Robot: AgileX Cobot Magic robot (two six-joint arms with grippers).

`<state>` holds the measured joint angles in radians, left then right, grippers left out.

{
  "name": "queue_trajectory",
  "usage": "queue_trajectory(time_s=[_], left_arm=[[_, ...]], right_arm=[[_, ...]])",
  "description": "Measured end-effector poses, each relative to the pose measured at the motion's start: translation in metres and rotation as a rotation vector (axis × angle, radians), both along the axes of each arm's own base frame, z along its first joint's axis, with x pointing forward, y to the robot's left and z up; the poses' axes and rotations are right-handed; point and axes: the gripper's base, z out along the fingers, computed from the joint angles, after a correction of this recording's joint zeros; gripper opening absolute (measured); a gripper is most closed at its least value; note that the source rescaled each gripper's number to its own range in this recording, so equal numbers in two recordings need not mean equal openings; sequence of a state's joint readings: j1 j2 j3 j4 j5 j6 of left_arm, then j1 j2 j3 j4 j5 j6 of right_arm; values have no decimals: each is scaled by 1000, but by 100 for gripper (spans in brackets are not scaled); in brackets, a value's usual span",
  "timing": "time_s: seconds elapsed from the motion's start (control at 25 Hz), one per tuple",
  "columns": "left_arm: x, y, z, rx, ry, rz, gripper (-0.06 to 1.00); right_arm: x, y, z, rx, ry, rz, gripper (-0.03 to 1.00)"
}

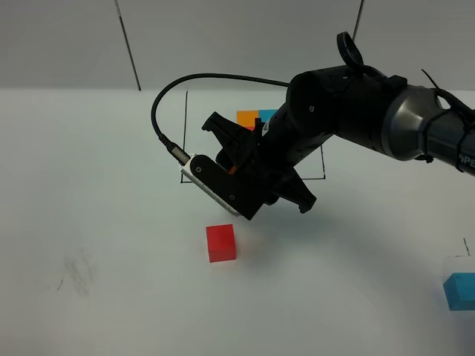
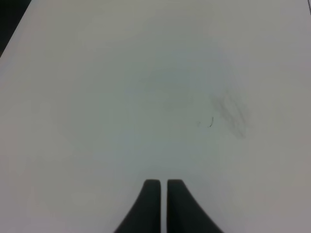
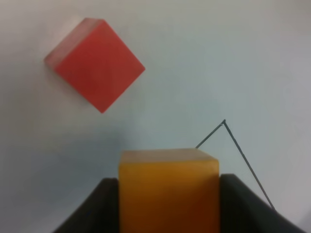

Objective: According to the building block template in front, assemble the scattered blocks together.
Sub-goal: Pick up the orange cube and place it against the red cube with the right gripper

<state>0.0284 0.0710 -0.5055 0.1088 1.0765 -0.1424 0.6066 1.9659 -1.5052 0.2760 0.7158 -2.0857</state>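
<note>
My right gripper (image 3: 167, 213) is shut on the orange scattered block (image 3: 167, 189) and holds it above the table. The red scattered block (image 1: 221, 243) lies just below that gripper (image 1: 237, 174) in the high view and ahead of it in the right wrist view (image 3: 97, 70). The blue scattered block (image 1: 460, 291) lies far right near the front. The template's orange cube (image 1: 247, 117) and blue cube (image 1: 267, 115) peek out behind my right arm; its red cube is mostly hidden. The black frame (image 1: 185, 133) shows, with a corner (image 3: 224, 121) near the held block. My left gripper (image 2: 164, 204) is shut and empty.
The right arm (image 1: 371, 111) reaches across the middle over the template, with a black cable (image 1: 167, 93) looping up behind it. Faint smudges mark the white table (image 1: 78, 271) at the front left, also in the left wrist view (image 2: 231, 114).
</note>
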Motion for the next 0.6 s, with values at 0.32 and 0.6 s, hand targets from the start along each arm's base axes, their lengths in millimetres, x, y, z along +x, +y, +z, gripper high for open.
queue_trajectory(time_s=[0.32,0.6], left_arm=[[0,0,0,0,0,0,1],[0,0,0,0,0,0,1]], right_arm=[[-2,1,-1,-14,13,12,48],[-4,-1,-2,-32,32,21,48]])
